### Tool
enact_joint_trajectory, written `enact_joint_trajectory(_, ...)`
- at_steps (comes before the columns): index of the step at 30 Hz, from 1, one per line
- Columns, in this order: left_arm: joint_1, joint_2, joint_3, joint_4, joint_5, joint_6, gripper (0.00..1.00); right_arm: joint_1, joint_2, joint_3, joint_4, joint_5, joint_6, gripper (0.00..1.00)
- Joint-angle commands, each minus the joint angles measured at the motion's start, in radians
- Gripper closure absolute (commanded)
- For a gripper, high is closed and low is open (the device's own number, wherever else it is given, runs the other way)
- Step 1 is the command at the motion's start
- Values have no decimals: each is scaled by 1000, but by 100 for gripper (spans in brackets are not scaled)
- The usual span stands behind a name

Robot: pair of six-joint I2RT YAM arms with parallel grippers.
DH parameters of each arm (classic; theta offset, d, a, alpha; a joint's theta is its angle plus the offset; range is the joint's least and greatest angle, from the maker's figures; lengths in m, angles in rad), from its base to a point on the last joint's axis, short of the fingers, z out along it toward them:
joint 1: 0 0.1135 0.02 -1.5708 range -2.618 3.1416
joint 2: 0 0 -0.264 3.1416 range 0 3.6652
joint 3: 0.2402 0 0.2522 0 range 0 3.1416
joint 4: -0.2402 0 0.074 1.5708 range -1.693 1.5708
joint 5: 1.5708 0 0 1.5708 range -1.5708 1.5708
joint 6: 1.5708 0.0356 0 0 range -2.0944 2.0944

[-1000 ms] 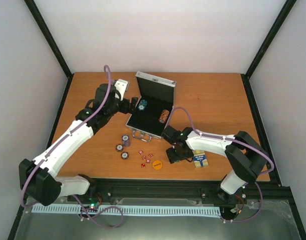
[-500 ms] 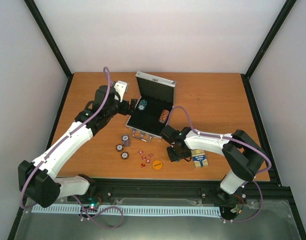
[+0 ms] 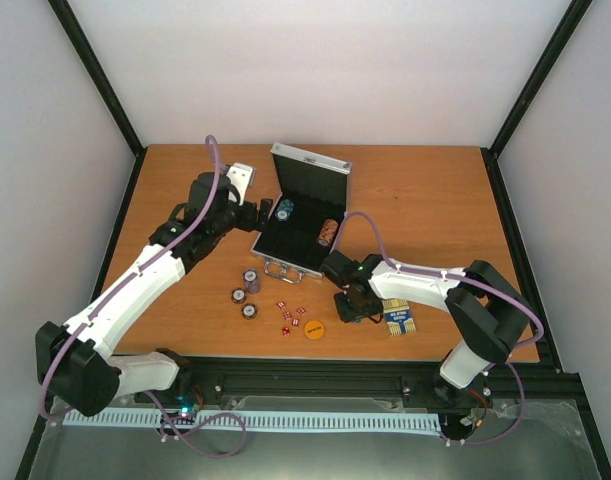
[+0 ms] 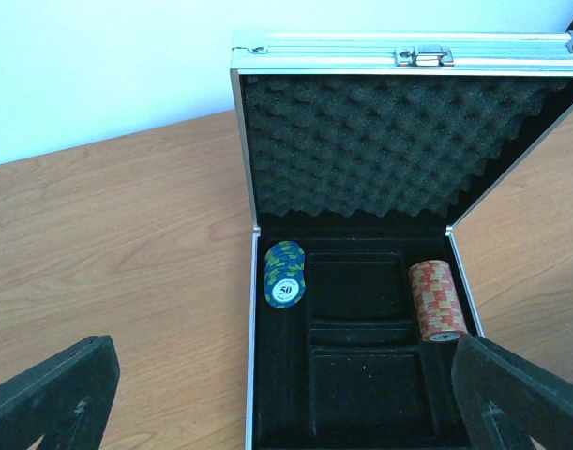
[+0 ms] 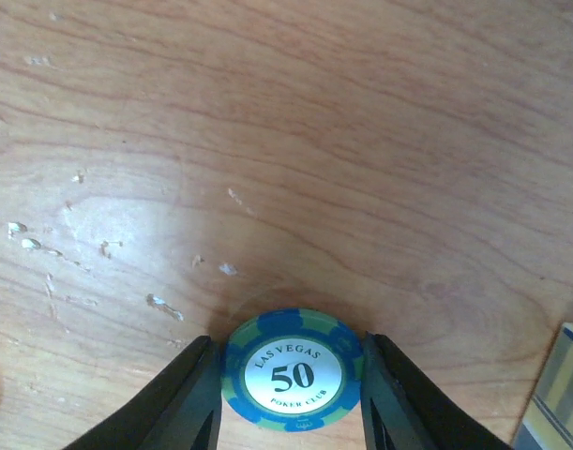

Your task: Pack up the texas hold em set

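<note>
Blue and green with a white centre reading 50, one poker chip [image 5: 293, 369] lies flat on the wooden surface [image 5: 286, 141] at the frame's bottom edge, the right jaws pinching its sides. We see the left jaws wide before the open silver case [image 4: 244, 187].

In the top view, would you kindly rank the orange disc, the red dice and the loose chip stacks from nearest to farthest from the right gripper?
1. Orange disc, just left of the right gripper.
2. Red dice, a little farther left.
3. Loose chip stacks, farthest left.
</note>
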Motion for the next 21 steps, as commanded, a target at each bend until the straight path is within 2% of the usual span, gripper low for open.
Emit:
enact_joint_trajectory(1,5,-20,6,3,-10,-17,0,10,-46,39,-46,49,8,66)
enact_joint_trajectory(8,5,-31,-7,-12,1,-26,0,9,-81,102,-70,82,7,66)
enact_joint_trajectory(13,6,-40,-43,-25,71,-43,0,8,-69,164,-70,120,-1,65)
enact_joint_trajectory(21,7,-169,-183,26,117,-120,0,-20,-42,264,-44,145,-34,65)
